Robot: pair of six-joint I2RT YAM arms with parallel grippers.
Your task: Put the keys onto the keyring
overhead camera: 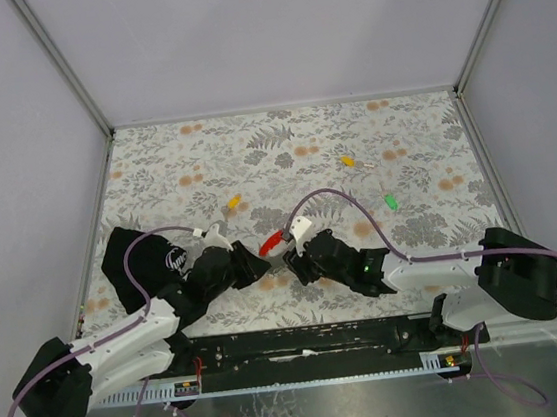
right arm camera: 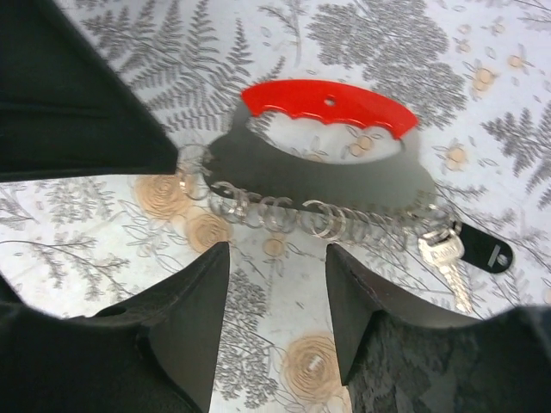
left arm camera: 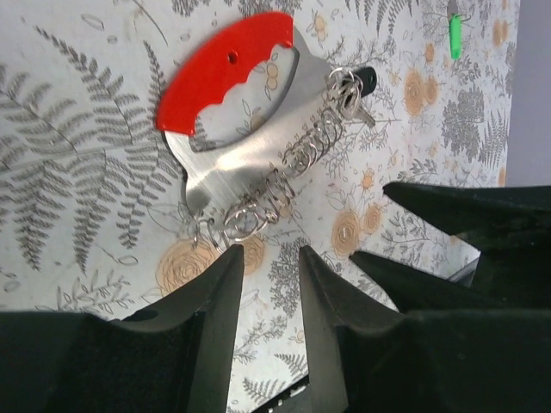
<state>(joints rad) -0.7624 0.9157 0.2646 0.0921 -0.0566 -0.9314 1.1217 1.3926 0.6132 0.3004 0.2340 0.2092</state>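
The keyring (overhead camera: 271, 241) lies flat on the floral table between my two grippers. It has a red curved handle (left arm camera: 225, 73), a grey fan-shaped plate (left arm camera: 245, 168) and a row of small wire rings along one edge. A black-headed key (right arm camera: 486, 252) hangs on the end ring, its silver blade resting on the table. My left gripper (left arm camera: 269, 258) stands open just short of the ring row, nothing between its fingers. My right gripper (right arm camera: 277, 254) is open too, facing the rings from the other side and apart from them. Loose keys lie farther back: yellow (overhead camera: 235, 202), orange (overhead camera: 348, 160), green (overhead camera: 390, 200).
The green key (left arm camera: 454, 36) also shows at the top right of the left wrist view. The two grippers' fingertips are close together over the keyring. White walls enclose the table on three sides, with a metal rail (overhead camera: 305, 351) at the near edge.
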